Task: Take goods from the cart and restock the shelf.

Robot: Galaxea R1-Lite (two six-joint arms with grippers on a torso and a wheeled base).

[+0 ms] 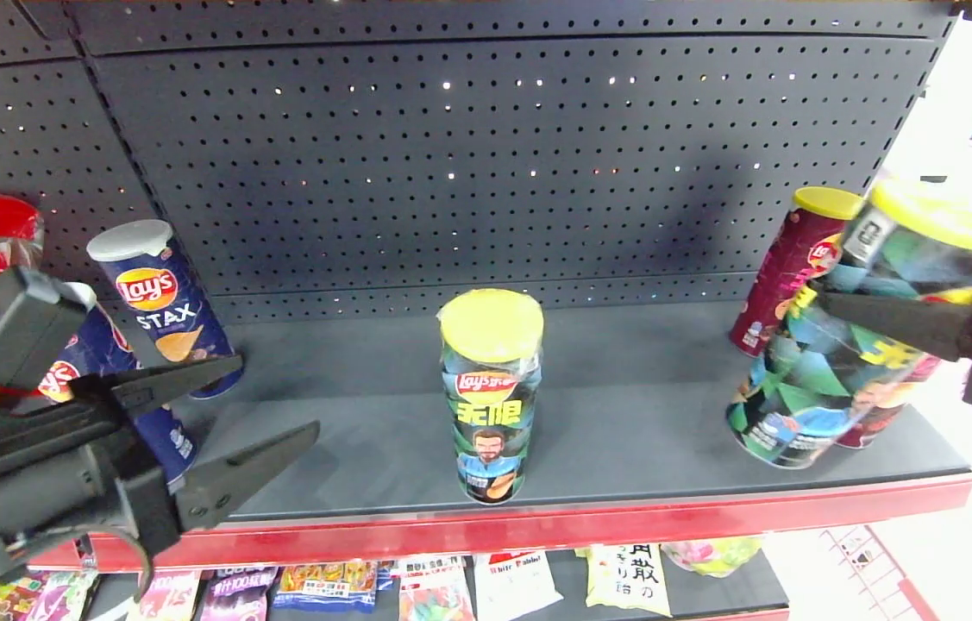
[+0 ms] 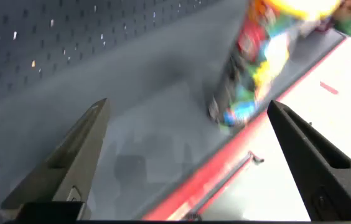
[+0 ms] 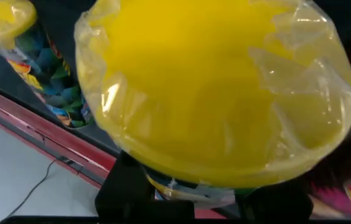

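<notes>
While one yellow-lidded can (image 1: 490, 397) already stands upright mid-shelf, a second can (image 1: 796, 388) leans at the right end of the shelf (image 1: 623, 414), base at or just above the board, clamped in the right gripper (image 1: 848, 276). Judged unfinished: release outstanding. Left gripper (image 1: 279, 395) hangs wide, empty, near the blue cans (image 1: 159, 297)

Matt perforated metal back panel (image 1: 486, 172); glossy canister (image 1: 796, 397); film-wrapped yellow plastic lid (image 3: 213, 87)
</notes>
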